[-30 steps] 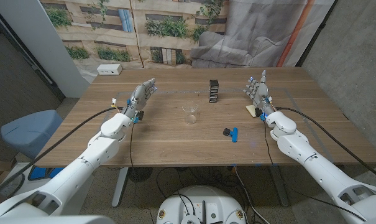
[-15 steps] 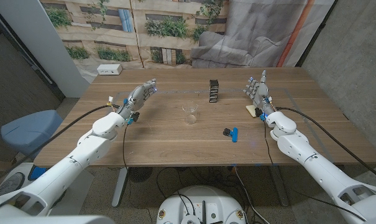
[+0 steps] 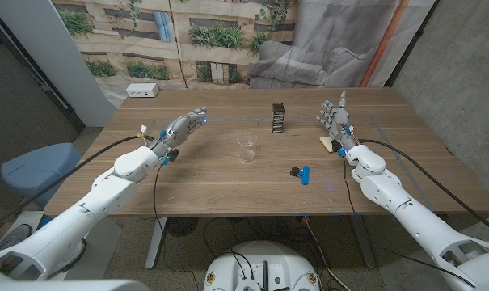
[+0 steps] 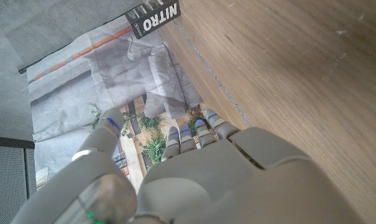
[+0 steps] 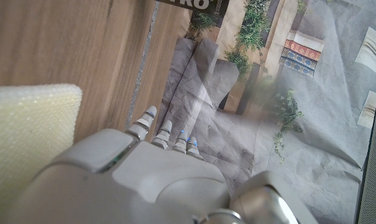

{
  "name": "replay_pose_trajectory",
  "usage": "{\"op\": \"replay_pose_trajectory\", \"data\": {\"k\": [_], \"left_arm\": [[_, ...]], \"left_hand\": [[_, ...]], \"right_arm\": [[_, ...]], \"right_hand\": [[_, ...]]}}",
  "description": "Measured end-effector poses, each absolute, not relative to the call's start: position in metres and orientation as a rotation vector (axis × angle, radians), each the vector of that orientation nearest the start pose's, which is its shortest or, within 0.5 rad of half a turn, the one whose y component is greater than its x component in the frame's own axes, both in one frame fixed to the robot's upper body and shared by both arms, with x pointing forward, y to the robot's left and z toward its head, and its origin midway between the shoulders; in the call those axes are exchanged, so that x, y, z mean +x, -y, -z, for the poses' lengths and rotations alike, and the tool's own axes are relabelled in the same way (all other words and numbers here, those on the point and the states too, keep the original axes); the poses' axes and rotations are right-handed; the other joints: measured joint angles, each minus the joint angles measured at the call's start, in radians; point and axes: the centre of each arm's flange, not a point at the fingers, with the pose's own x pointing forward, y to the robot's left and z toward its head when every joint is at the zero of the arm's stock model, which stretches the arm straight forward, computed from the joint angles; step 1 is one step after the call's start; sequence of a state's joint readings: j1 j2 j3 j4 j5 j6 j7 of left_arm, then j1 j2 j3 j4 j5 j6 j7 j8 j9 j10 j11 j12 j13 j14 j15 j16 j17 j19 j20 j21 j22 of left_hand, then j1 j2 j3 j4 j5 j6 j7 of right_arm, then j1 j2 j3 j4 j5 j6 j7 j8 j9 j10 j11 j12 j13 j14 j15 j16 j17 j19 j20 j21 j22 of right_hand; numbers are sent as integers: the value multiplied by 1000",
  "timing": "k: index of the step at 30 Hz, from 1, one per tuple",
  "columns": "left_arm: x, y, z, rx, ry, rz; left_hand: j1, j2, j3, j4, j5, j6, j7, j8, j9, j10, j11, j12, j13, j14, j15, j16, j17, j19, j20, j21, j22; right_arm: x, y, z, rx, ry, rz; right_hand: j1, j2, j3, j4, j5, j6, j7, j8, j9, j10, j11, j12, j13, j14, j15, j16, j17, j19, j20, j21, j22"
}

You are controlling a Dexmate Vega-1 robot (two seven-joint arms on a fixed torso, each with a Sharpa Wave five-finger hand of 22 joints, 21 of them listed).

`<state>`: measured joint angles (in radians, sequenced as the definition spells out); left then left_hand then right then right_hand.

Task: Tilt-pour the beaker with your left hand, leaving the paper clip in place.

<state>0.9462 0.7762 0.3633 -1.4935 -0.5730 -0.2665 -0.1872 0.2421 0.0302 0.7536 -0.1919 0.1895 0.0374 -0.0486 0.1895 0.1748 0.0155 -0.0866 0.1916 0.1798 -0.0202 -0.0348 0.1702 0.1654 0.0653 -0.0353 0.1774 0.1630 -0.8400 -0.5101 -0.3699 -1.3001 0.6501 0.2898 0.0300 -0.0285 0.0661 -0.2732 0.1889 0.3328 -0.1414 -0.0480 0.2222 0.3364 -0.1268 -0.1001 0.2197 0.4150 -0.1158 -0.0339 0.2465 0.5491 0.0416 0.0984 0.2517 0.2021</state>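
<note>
Left hand (image 3: 182,129) left of centre, fingers apart, holding nothing, well apart from clear beaker (image 3: 247,148) at frame centre on bench (image 3: 220,182). Right hand (image 3: 336,121) likewise empty, fingers spread. Blue paper clip (image 3: 301,172) lower right of beaker.

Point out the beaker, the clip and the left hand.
beaker (image 3: 247,148), head view, clear side wall.
clip (image 3: 301,172), head view, blue and black body.
left hand (image 3: 178,130), head view, back of the hand.
</note>
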Motion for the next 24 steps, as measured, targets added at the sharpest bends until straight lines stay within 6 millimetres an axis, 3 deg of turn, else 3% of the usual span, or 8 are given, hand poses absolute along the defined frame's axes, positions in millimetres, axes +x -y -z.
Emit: {"op": "replay_pose_trajectory", "data": {"k": [3, 13, 18, 24], "left_arm": [[602, -316, 30, 323, 565, 392], [596, -311, 36, 377, 568, 448], [594, -307, 37, 412, 576, 480], [594, -300, 38, 451, 583, 517]], "left_hand": [[16, -6, 3, -3, 7, 4, -18, 8, 0, 0, -7, 0, 0, -4, 1, 0, 0, 0, 0, 0, 0], [52, -26, 13, -4, 7, -1, -32, 8, 0, -14, -32, 0, 0, -20, 0, 0, 0, -25, 4, -4, 0], [78, -37, 19, -4, 7, -31, -26, 8, 0, -39, -24, -10, 0, -37, -1, 0, 0, -34, 2, -4, 0], [114, -62, 31, 0, -1, -81, -4, 1, 0, -77, -15, -11, 0, -74, 0, 0, 5, -91, 2, -7, 0]], "right_arm": [[653, 290, 27, 42, 593, -206], [653, 290, 27, 42, 593, -207], [653, 290, 27, 42, 593, -207], [653, 290, 27, 42, 593, -207]], "right_hand": [[0, 0, 0, 0, 0, 0, 0, 0, 0, 0, 0, 0, 0, 0, 0, 0, 0, 0, 0, 0, 0], [0, 0, 0, 0, 0, 0, 0, 0, 0, 0, 0, 0, 0, 0, 0, 0, 0, 0, 0, 0, 0], [0, 0, 0, 0, 0, 0, 0, 0, 0, 0, 0, 0, 0, 0, 0, 0, 0, 0, 0, 0, 0], [0, 0, 0, 0, 0, 0, 0, 0, 0, 0, 0, 0, 0, 0, 0, 0, 0, 0, 0, 0, 0]]}}
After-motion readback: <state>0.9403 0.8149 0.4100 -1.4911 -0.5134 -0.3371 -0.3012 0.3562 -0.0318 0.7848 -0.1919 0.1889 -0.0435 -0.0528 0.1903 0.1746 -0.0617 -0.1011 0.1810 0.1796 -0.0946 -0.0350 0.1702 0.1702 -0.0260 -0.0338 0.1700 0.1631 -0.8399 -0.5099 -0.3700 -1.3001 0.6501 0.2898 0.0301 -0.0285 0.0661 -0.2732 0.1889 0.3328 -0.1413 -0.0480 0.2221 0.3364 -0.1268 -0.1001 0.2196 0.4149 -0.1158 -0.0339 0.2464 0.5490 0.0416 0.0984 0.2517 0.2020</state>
